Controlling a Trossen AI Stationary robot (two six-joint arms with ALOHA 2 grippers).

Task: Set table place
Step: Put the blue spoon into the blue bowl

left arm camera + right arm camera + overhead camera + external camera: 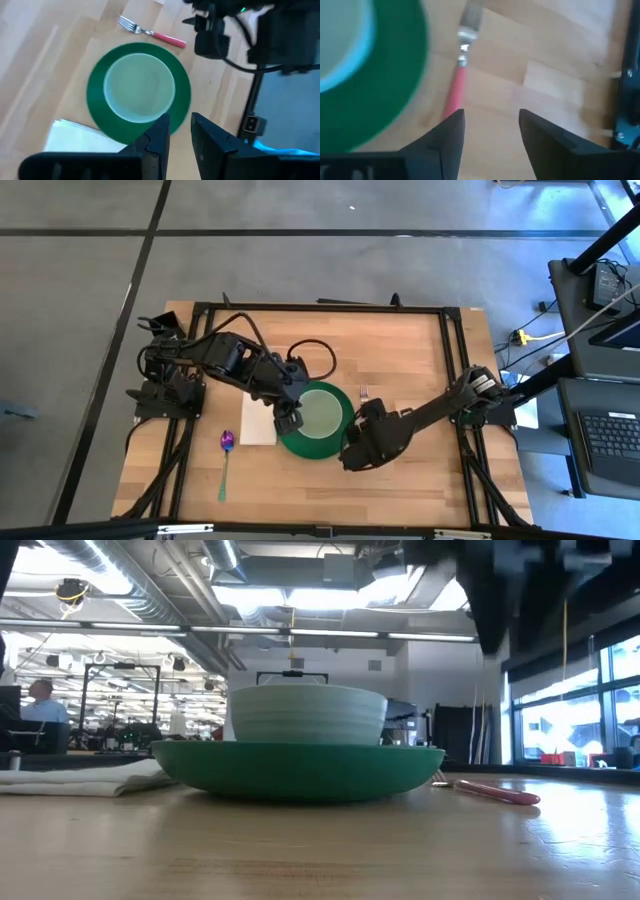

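1. Pink-handled fork (456,85) sits right ahead of the right gripper (490,135), whose fingers stand apart with nothing between them; the handle end lies close to one finger (447,137), not centred in the gap.
2. Judging the step: this looks like the fork pickup or its final placing beside the green plate (316,421). To do it well, shift sideways until the handle runs between both fingers, then descend straight so neither tip clips the plate rim.
3. Watch the rim; the fork lies just beside the plate on the butcher-block table (400,350), so a skewed approach could nudge the plate and the pale bowl (322,410) resting on it.
4. Left gripper (180,127) hovers above the plate's near edge, fingers slightly parted, holding nothing.
5. White napkin (258,420) lies just beside the plate's far side from the fork, and a purple-bowled spoon (226,460) lies beyond it.
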